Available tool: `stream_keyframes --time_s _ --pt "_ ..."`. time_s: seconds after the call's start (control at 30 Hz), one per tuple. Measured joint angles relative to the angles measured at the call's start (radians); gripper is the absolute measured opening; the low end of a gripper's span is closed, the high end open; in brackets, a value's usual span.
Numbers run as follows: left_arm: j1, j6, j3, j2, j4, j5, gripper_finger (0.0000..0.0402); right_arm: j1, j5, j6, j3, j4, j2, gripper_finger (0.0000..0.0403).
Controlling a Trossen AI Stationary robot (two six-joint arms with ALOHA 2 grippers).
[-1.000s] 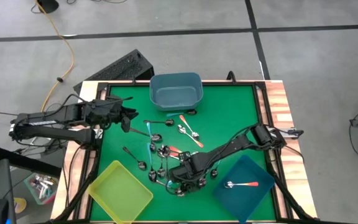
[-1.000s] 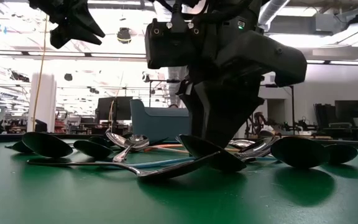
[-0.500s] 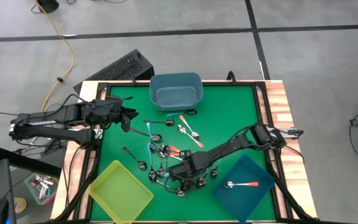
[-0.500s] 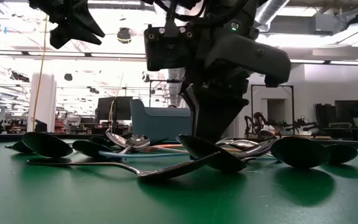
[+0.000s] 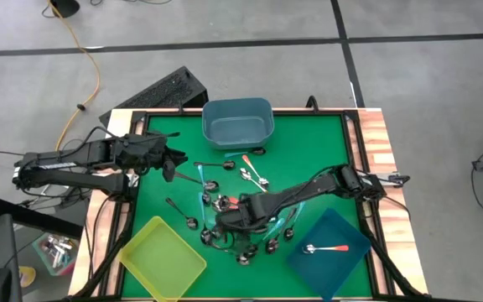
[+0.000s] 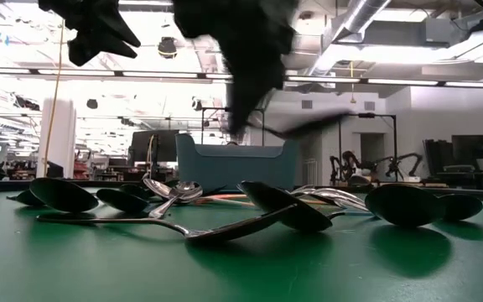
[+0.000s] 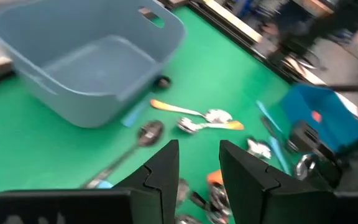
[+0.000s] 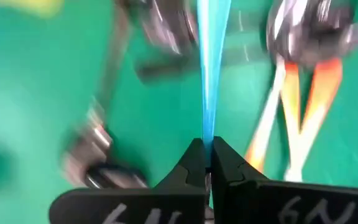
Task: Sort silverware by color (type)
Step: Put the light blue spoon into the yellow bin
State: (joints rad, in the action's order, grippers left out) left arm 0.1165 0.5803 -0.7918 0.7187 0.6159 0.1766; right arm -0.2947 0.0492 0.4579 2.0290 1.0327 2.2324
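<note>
Teal is what's clamped in the right tool [image 8: 205, 155]: a light-blue-handled spoon [image 8: 211, 68] is pinched between the closed fingers, lifted over the spoon pile [image 5: 225, 220] in the middle of the green surface [image 5: 317, 151]. Orange-handled spoons [image 8: 303, 106] are seen just beside it, with dark metal ones scattered close around the pile, so the spot is pretty crowded. One orange-handled spoon [image 5: 325, 249] is already lying in the dark blue bin [image 5: 346, 231], off to one side of the pile. The yellow bin [image 5: 162, 256] is on the pile's other side, the grey-blue bin [image 5: 237, 122] beyond it. The left tool [image 5: 173, 161] is held near the pile's far edge, fingers parted, nothing gripped.
</note>
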Motion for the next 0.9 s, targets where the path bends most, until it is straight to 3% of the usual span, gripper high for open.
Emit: stream_keyframes --time_s 0.2,0.3,0.6,0.9 --pt "0.000 0.031 0.000 -0.047 -0.045 -0.207 0.0100 0.010 0.065 0.109 0.050 -0.287 -0.003 0.0007" --pt "0.000 0.052 0.000 -0.092 -0.118 -0.253 0.0100 0.010 0.110 0.119 0.050 -0.441 -0.001 0.0007" --pt "0.000 0.071 0.000 -0.252 -0.339 -0.253 0.0100 0.009 0.165 0.066 0.052 -0.811 0.073 0.0007" --pt "0.000 0.035 0.000 -0.363 -0.402 -0.178 0.0100 -0.019 0.158 0.106 0.065 -0.935 0.141 0.0006"
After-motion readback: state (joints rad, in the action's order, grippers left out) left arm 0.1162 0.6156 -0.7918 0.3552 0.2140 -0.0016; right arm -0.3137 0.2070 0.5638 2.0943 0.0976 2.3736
